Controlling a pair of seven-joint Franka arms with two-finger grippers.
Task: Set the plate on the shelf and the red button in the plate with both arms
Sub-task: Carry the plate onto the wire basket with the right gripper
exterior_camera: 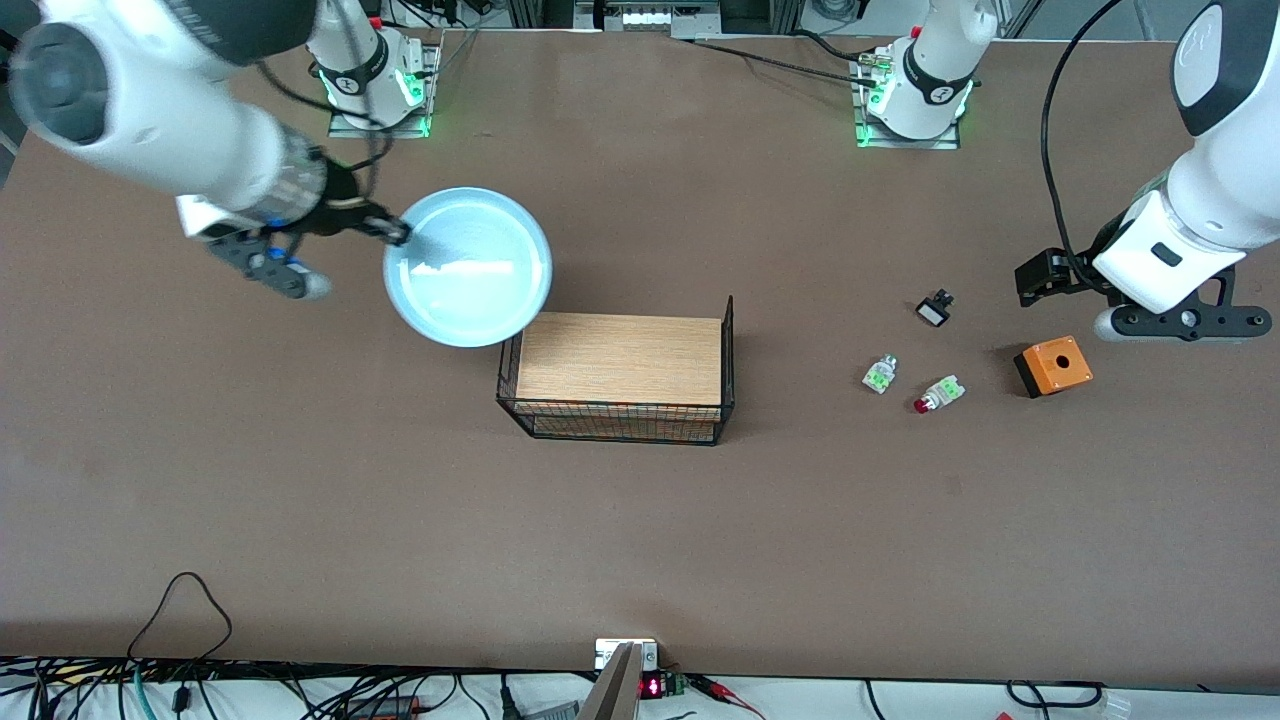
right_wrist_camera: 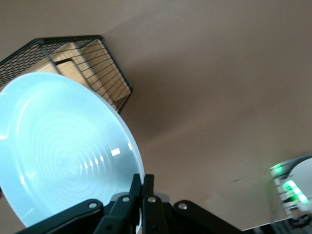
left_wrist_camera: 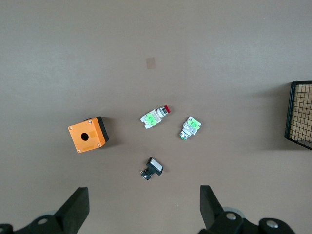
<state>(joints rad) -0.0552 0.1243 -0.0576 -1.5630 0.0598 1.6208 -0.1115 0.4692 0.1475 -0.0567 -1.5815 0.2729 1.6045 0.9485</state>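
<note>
From my remote seat I count two arms, one plate, one wire basket and four small parts on a brown table (exterior_camera: 300, 480). The right gripper (exterior_camera: 398, 232) is up in the air with its fingers pinched tight on the rim of the single pale blue plate (exterior_camera: 468, 266), which hangs tilted over the table, its lower edge overlapping the corner of the basket toward the right arm's end. In the right wrist view the plate (right_wrist_camera: 63, 156) fills much of the picture, its rim caught between the two closed fingers (right_wrist_camera: 147, 187). The one black wire basket (exterior_camera: 620, 375) sits mid-table and holds a wooden board (exterior_camera: 622, 358). Toward the left arm's end lie the four small parts, well apart from the basket: the red button (exterior_camera: 937, 394), lying on its side; one similar part with a green cap (exterior_camera: 879, 374) just beside it toward the basket; one small black part with a white face (exterior_camera: 934, 309) farther from the front camera; and one orange box with a hole (exterior_camera: 1052, 366) toward the left arm's end. The left gripper (exterior_camera: 1145, 300) waits in the air above the table near the orange box, jaws spread wide and holding nothing; its wrist view shows both fingers (left_wrist_camera: 78, 207) far apart with the red button (left_wrist_camera: 156, 116) lying untouched on the table.
</note>
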